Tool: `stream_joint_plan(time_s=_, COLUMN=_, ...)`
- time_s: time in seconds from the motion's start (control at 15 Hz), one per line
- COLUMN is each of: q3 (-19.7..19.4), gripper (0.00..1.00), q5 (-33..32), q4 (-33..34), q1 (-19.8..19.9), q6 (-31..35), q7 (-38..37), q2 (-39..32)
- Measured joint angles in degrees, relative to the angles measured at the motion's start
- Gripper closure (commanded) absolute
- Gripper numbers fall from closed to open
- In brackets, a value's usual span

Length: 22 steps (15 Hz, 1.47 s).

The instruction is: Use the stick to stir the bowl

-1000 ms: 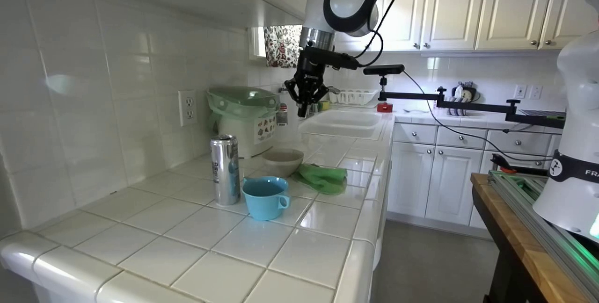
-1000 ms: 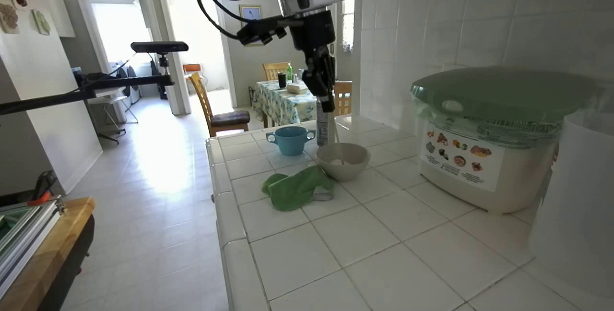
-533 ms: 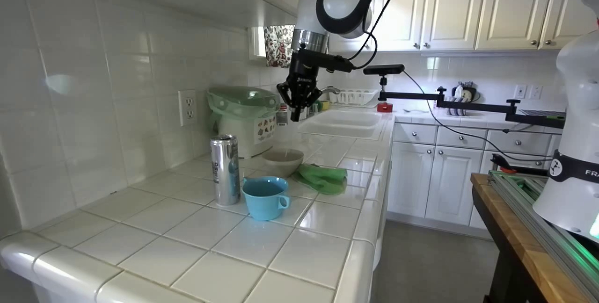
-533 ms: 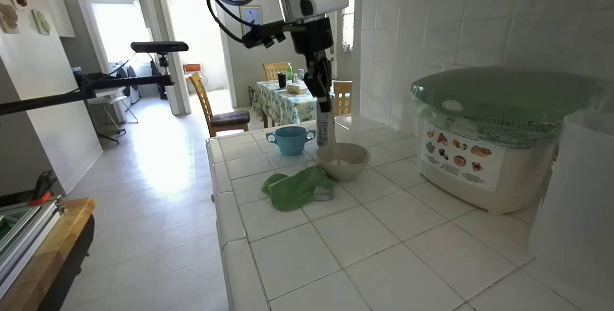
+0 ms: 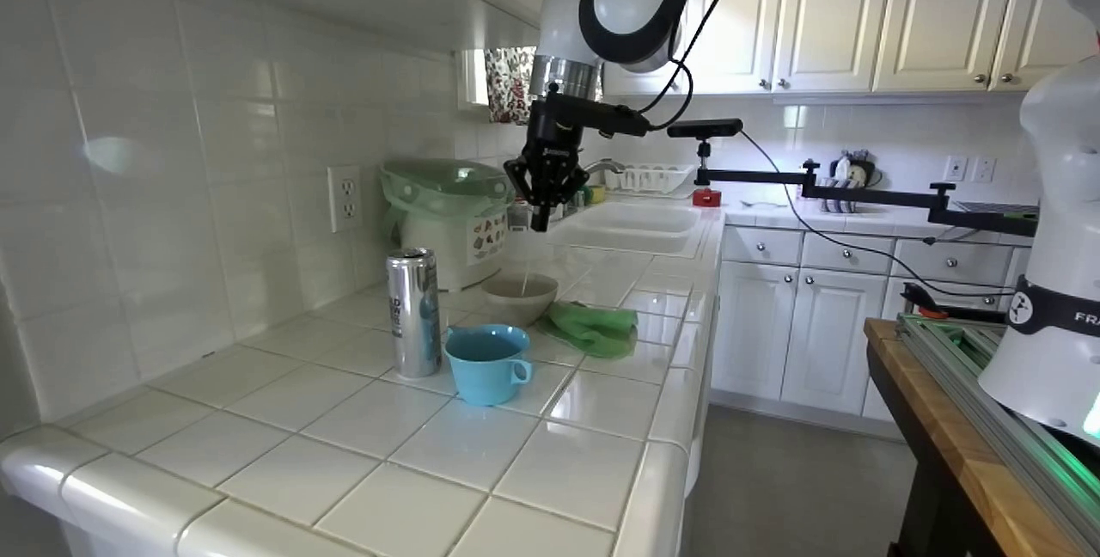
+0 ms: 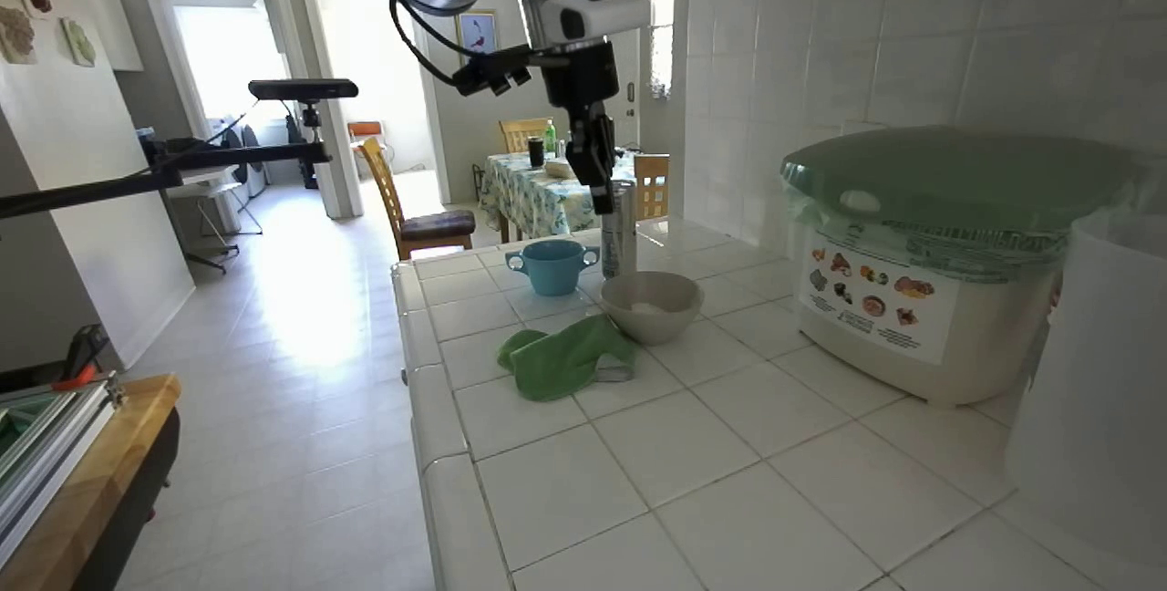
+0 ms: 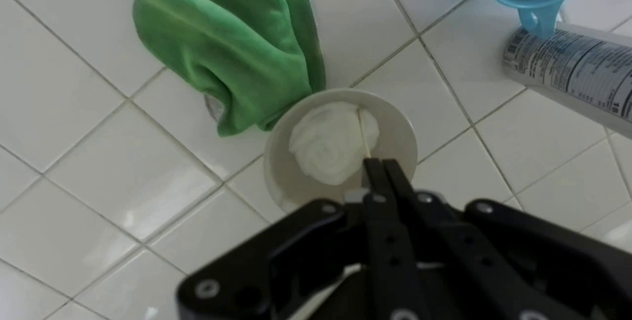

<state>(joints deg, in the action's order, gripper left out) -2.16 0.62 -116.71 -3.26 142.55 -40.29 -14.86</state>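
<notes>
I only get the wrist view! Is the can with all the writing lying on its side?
Observer: No, the can stands upright in both exterior views.
Operator: My claw has the stick. Does the claw touch the bowl?
Observer: No, both exterior views show a gap between the claw and the bowl.
Operator: Cool! Is there anything big that I'm missing?
Observer: Yes, in an exterior view a green-lidded tub stands behind the can.
</notes>
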Motion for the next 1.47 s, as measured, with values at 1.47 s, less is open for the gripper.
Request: stream_joint_plan(time_s=1.47, q3=-2.51, gripper=0.99, q5=0.25, q4=-2.61, q1=1.59, q6=-1.96, q7=-0.18, q2=2.42)
